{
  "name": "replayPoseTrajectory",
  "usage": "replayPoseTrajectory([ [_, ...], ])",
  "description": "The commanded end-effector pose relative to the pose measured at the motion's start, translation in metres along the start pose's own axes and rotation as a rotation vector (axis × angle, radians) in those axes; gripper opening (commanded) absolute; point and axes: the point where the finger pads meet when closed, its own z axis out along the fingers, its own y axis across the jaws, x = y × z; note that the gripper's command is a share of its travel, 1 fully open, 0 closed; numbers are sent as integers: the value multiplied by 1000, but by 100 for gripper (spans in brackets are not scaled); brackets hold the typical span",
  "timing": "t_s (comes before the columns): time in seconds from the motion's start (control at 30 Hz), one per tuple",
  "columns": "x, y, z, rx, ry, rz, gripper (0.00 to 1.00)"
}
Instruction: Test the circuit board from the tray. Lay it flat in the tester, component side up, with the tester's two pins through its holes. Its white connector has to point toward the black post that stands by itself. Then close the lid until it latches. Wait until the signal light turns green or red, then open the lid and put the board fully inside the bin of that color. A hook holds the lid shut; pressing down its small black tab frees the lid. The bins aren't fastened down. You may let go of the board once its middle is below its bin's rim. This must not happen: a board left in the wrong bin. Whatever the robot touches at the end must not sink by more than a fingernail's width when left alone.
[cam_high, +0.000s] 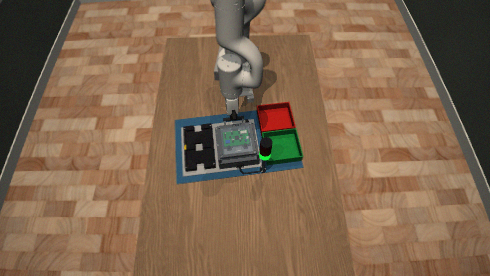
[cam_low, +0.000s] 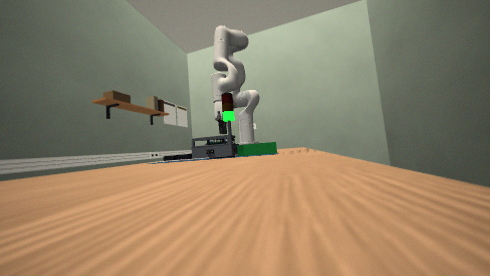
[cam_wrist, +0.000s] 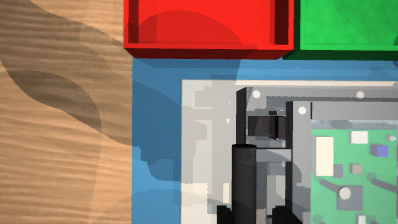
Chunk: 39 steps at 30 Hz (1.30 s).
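the gripper (cam_high: 233, 117) (cam_low: 221, 127) (cam_wrist: 255, 216) stands over the base-side edge of the tester (cam_high: 239, 162) (cam_low: 211, 151) (cam_wrist: 325, 93), its fingers partly spread and nothing pinched between them. nearest it is a black bar (cam_wrist: 244, 175), between the fingers in the wrist view; whether the pads touch it cannot be told. the bar's long axis runs left to right along that edge, across the line from one finger to the other, the relation on which a grasp for lifting would turn. just left of the gripper, by the same edge, is a small dark catch (cam_wrist: 260, 126), probably the lid's hook.

farther out, on the side away from the arm's base, the board (cam_high: 236, 138) (cam_wrist: 327, 200) lies flat, component side up, in the tester beneath the lid (cam_wrist: 301, 130), which appears shut. beyond it and to the left, the signal light (cam_high: 265, 152) (cam_low: 228, 116) glows green. the red bin (cam_high: 275, 117) (cam_wrist: 210, 49) is left of the gripper, the green bin (cam_high: 286, 145) (cam_low: 260, 149) (cam_wrist: 350, 25) left and farther out, the tray (cam_high: 192, 135) to the right.

the test looks finished; freeing and raising the lid seems the step in hand. a lift before the hook releases could drag the tester.
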Motion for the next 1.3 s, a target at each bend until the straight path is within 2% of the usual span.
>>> replayPoseTrajectory([
  [0.0, 0, 1, 4, -2, 0, 0, 28],
  [0.83, 0, 1, 15, -2, 0, 0, 28],
  [1.27, 0, 1, 37, -2, 0, 0, 28],
])
